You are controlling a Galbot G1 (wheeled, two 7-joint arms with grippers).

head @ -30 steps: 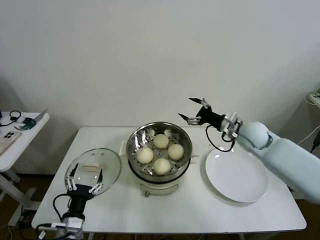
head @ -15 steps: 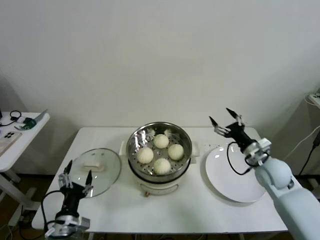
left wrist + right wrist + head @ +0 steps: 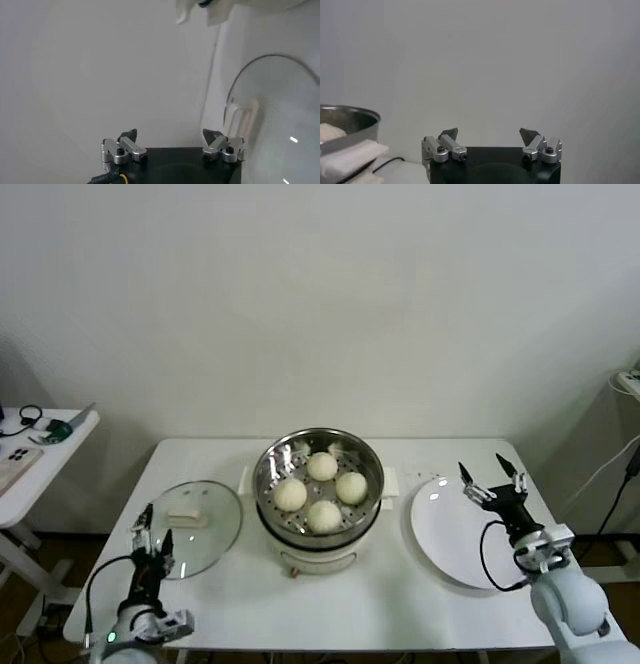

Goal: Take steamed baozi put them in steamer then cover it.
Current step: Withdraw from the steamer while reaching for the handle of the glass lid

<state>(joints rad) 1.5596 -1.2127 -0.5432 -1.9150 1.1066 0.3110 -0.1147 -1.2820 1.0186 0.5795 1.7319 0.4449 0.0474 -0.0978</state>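
Note:
Several cream-white baozi [image 3: 322, 466] lie on the perforated tray inside the shiny steamer [image 3: 268, 474] at the table's middle. The glass cover [image 3: 200, 536] with its cream bar handle [image 3: 186, 519] lies flat on the table, left of the steamer. My left gripper [image 3: 156, 535] is open and empty at the cover's near-left edge, fingers pointing forward; the left wrist view shows the left gripper [image 3: 169, 134] beside the cover [image 3: 280, 125]. My right gripper [image 3: 490, 475] is open and empty over the white plate, well right of the steamer. The right wrist view shows the right gripper [image 3: 489, 133] and the steamer's rim [image 3: 355, 116].
A flat white plate [image 3: 455, 544] lies right of the steamer. A small side table [image 3: 40, 449] with cables and small items stands at the far left. A white wall rises behind the table.
My right arm has drawn back from beside the steamer's far right rim to above the plate, nearer the front. My left gripper shifted a little by the cover. Both stayed open.

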